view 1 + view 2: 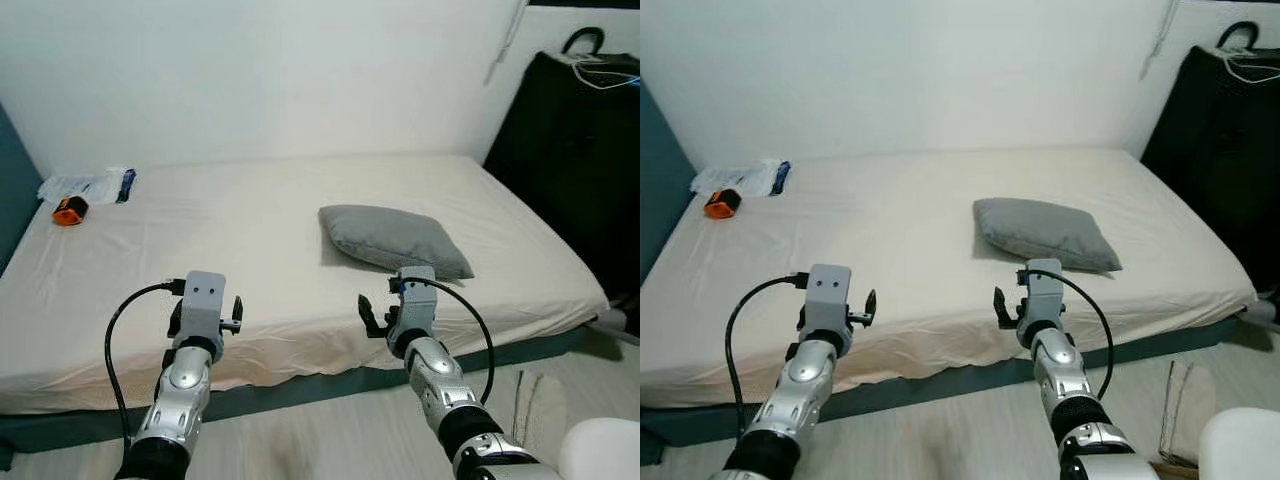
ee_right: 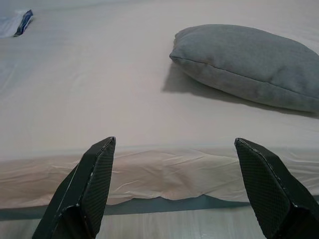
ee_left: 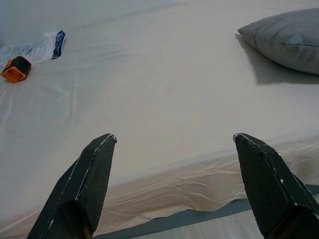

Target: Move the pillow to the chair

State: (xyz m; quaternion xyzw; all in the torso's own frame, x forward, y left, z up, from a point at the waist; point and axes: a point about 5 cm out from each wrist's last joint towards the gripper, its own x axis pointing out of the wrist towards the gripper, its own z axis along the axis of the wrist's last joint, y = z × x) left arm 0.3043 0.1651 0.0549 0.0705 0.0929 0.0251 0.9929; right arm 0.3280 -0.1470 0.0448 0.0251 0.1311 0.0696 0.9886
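Pillow location: the grey pillow (image 1: 393, 239) lies flat on the bed (image 1: 240, 230), right of centre and towards the near edge, untouched by either gripper.
Left gripper: the left gripper (image 3: 174, 144) hovers over the near edge of the bed, left of the pillow and well apart from it; its fingers (image 3: 84, 184) are spread wide and hold nothing.
Right gripper: the right gripper (image 2: 174, 144) hovers at the near edge of the bed, just in front of the pillow; its fingers (image 2: 87, 186) are spread wide and empty.
Risk, snagged sheet: the sheet is loose and creased along the near edge, so a low approach is likely to pinch sheet together with the pillow and drag the bedding.
Risk, weak hold: the pillow is soft and thick (it probably sags when lifted), so a one-corner pinch may slip during the carry.
Risk, carry path: a dark piece of furniture (image 1: 575, 160) with cables on top stands close at the far right; a swinging pillow could brush it.
Eye views show: both arms at once, the orange object (image 1: 70, 210) and plastic wrapper (image 1: 90, 185) at the far left of the bed, and a white rounded object (image 1: 600, 450) at near right, possibly the chair (not confirmable).
Wrist views show: the finger spread directly, and, in the right wrist view, the pillow's near seam and its shadow on the sheet.
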